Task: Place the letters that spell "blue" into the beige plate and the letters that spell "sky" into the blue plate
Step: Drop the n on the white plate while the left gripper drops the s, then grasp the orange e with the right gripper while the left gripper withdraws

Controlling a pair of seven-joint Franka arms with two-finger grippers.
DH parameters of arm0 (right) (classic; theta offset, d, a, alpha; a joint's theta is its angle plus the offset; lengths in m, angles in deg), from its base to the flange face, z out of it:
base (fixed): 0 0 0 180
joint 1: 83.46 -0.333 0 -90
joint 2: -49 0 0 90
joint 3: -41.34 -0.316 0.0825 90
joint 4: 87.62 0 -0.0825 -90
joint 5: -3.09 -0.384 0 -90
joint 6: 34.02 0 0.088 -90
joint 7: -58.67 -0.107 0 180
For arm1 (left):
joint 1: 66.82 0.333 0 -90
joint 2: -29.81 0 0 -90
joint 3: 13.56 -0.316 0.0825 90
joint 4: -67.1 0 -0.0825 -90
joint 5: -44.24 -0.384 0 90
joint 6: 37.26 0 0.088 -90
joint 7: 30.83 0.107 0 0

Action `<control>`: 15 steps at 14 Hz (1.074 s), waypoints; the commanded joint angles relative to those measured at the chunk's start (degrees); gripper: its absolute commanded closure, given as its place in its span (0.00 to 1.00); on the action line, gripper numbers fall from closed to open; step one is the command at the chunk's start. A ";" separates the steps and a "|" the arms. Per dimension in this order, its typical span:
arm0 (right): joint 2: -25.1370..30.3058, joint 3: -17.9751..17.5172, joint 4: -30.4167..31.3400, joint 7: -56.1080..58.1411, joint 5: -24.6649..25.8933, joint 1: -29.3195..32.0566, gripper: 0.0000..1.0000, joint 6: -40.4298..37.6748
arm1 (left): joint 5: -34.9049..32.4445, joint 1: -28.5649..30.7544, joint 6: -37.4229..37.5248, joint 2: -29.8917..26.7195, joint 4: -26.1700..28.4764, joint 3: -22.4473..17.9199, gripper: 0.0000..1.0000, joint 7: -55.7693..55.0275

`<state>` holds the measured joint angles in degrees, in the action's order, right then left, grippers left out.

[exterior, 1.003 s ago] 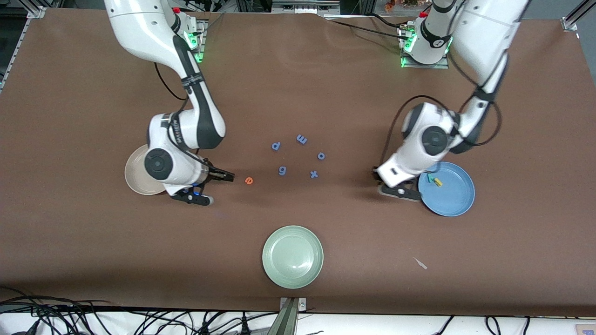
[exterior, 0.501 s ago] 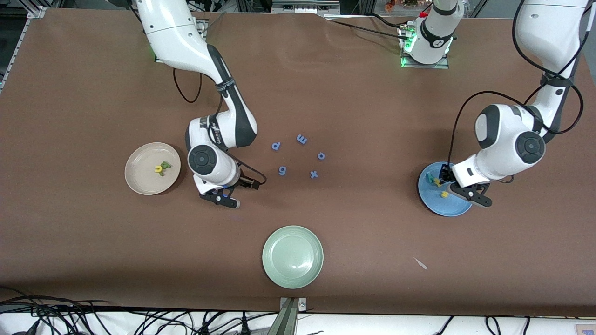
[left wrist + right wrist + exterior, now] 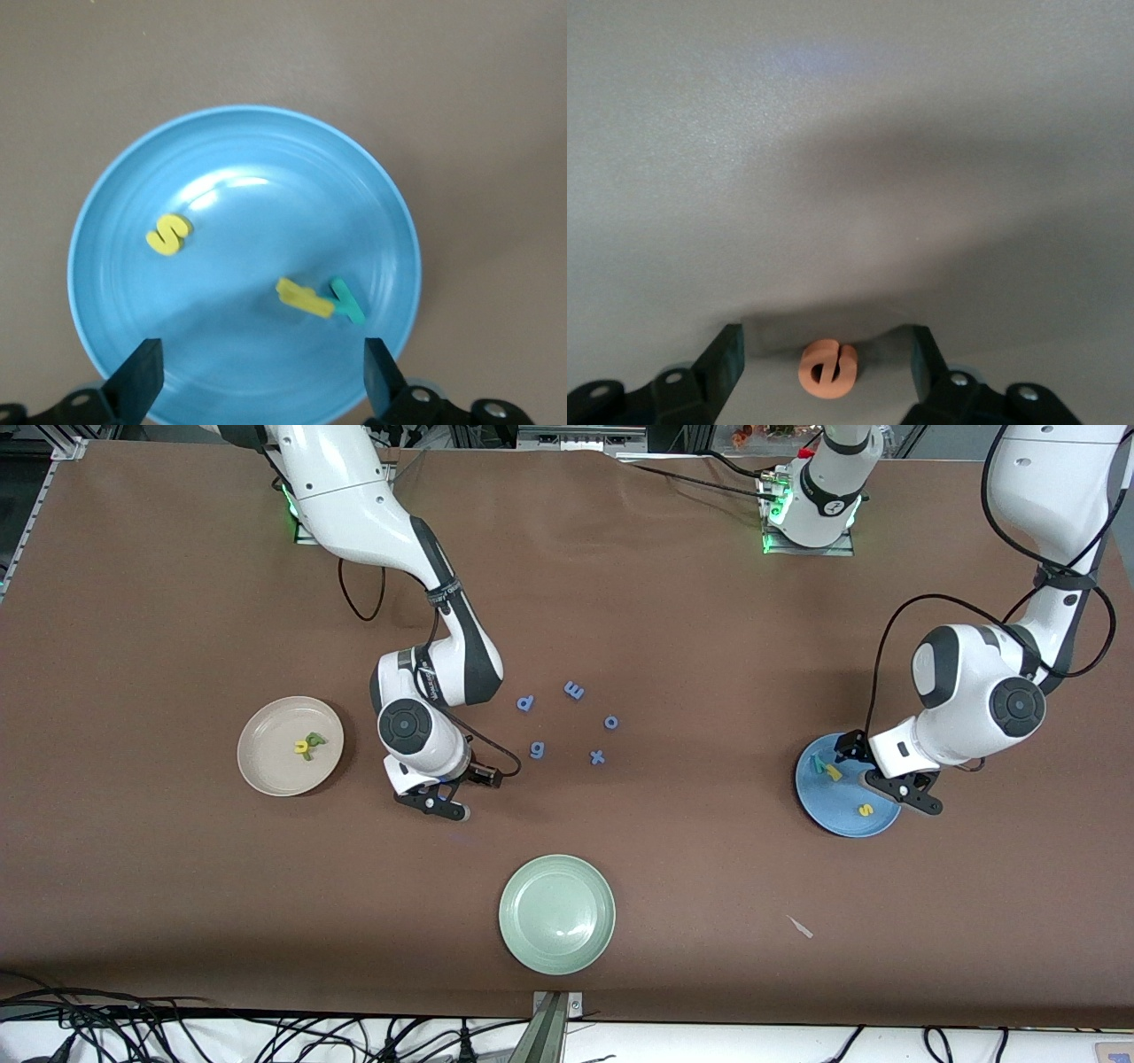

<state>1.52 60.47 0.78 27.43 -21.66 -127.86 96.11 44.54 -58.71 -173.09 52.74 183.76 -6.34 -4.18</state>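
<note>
The orange "e" (image 3: 827,369) lies flat on the brown table (image 3: 177,886), between the spread fingers of the right gripper (image 3: 827,359), which stand apart from it on either side and grasp nothing. The beige plate (image 3: 266,775), toward the right arm's end, holds a yellow and green cluster of letters (image 3: 307,745). The left gripper (image 3: 259,376) hangs wide open and empty over the blue plate (image 3: 115,266); beneath it lie the yellow "s" (image 3: 167,235), the yellow "k" (image 3: 304,298) and the teal "y" (image 3: 346,301), the last two touching.
</note>
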 commanded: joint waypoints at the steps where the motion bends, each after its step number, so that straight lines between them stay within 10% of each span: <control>1: -0.86 -0.23 -1.48 0.30 -2.32 -0.16 0.50 -0.31 | -0.65 -0.90 -0.14 -11.91 9.53 0.35 0.00 -0.01; 9: 0.02 0.12 -1.57 5.64 -2.33 0.54 0.76 -4.60 | -0.39 -2.31 15.83 -34.68 8.24 2.28 0.00 -5.10; 15: 4.59 5.37 -2.89 26.19 -1.54 7.22 0.76 -21.47 | -1.00 -2.48 46.77 -38.05 -11.44 1.75 0.00 -18.17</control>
<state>4.13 63.39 -2.69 46.23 -22.53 -122.10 79.70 44.54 -61.06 -132.32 12.78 178.31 -4.54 -16.50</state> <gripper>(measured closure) 0.722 0.000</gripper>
